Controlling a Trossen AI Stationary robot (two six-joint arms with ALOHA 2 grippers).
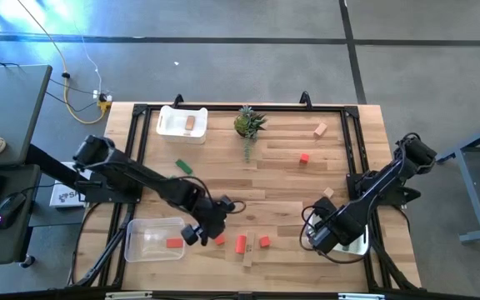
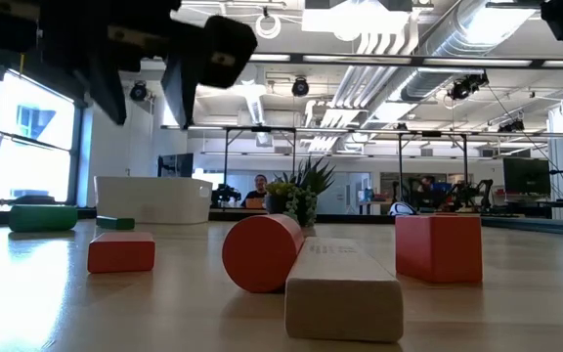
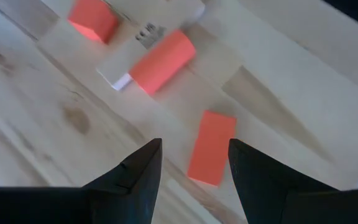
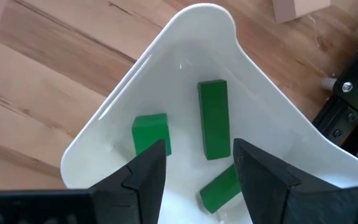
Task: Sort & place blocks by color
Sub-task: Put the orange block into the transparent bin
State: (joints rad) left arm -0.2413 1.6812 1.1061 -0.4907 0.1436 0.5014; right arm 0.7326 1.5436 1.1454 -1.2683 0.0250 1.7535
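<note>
The left gripper (image 1: pixel 197 234) is being held open above a red block (image 3: pixel 211 148) near the bench's front edge. The right gripper (image 1: pixel 322 237) is being held open over a white bin (image 4: pixel 166 74) containing three green blocks (image 4: pixel 213 118).

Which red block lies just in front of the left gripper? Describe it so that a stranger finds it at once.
Start at the clear bin at the table's near left corner. Just right of it hangs the left gripper, open, and the flat red bar lies on the wood between its fingers' line. Unlike the round red cylinder and the red cube farther right, it is flat and rectangular.
</note>
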